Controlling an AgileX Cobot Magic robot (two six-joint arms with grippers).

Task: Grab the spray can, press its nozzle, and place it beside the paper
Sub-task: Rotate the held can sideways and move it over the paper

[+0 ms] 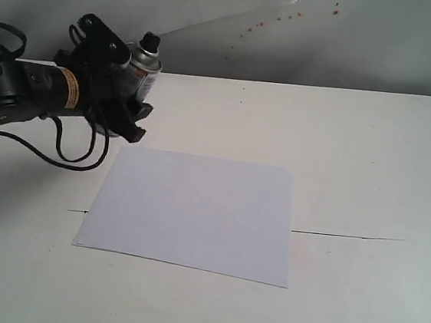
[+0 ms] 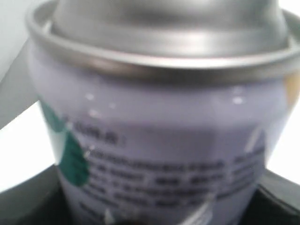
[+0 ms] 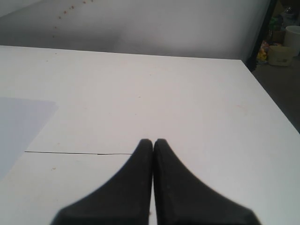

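Note:
The spray can (image 1: 145, 71) is at the back left of the table, silver with a white label, held between the black fingers of my left gripper (image 1: 125, 80). Its black nozzle (image 1: 149, 43) sticks up free above the fingers. The can's middle is hidden behind the gripper. In the left wrist view the can (image 2: 159, 140) fills the picture, blurred, with a dark finger (image 2: 23, 201) at each side. The paper (image 1: 195, 209) lies flat mid-table, just in front of and to the right of the can. My right gripper (image 3: 153, 143) is shut and empty over bare table, right of the paper (image 3: 18, 122).
A thin dark seam (image 1: 346, 236) crosses the white table. A black cable (image 1: 69, 158) loops under the left arm. The table's side edge (image 3: 274, 117) drops off to the floor, with clutter (image 3: 281, 51) beyond it. A grey wall stands behind.

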